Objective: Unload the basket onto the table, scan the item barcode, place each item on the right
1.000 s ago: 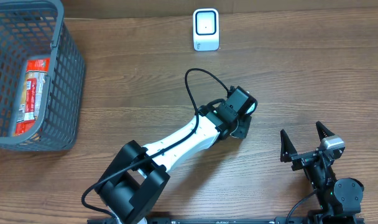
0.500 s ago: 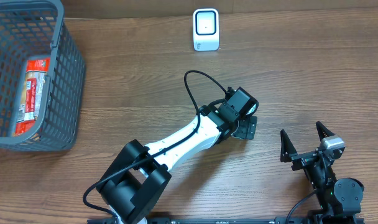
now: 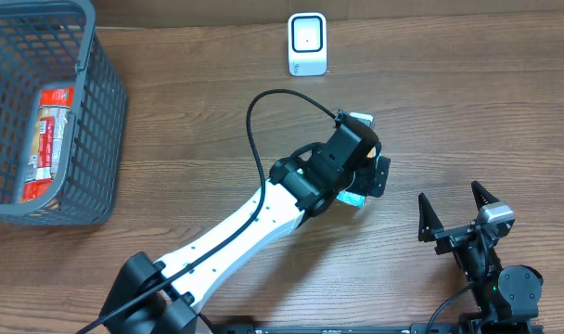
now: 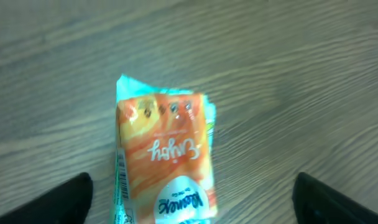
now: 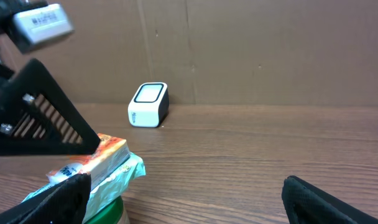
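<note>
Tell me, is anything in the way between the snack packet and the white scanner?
No, nothing visible. Only bare table lies between the snack packet and the scanner.

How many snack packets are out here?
2. One red packet lies inside the grey basket; one orange packet lies on a round green object below the left gripper. The basket may hide more.

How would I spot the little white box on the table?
Look along the far edge of the wooden table. The little white box stands alone there, well right of the grey basket. Nothing else is white with a dark-rimmed window on its face.
</note>
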`<state>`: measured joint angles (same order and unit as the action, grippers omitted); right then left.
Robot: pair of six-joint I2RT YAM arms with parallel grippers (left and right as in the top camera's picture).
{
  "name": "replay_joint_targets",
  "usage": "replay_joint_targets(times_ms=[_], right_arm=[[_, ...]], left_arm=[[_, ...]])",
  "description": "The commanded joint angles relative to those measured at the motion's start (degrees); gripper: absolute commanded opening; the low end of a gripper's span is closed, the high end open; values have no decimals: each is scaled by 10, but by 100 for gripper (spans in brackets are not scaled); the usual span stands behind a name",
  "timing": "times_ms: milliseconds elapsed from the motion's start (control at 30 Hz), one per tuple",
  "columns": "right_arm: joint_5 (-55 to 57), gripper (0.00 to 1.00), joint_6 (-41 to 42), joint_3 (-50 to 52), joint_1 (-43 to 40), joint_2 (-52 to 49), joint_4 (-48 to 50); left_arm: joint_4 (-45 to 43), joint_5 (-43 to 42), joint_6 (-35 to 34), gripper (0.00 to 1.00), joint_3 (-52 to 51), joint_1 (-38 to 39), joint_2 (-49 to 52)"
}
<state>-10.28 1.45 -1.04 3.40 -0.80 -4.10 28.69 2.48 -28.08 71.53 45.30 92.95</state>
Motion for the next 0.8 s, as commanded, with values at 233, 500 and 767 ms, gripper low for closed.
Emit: replay_joint_targets(times_ms=[233,500,767], right_arm=[[-1,100,-2,6,-3,6,3],[-1,100,-2,6,-3,6,3],[-1,100,-2,6,-3,6,3]], left_arm=[[-12,12,68,76,9,-1,52],[-20,12,88,45,10,-1,64],[-22,12,89,39,15,-3,63]])
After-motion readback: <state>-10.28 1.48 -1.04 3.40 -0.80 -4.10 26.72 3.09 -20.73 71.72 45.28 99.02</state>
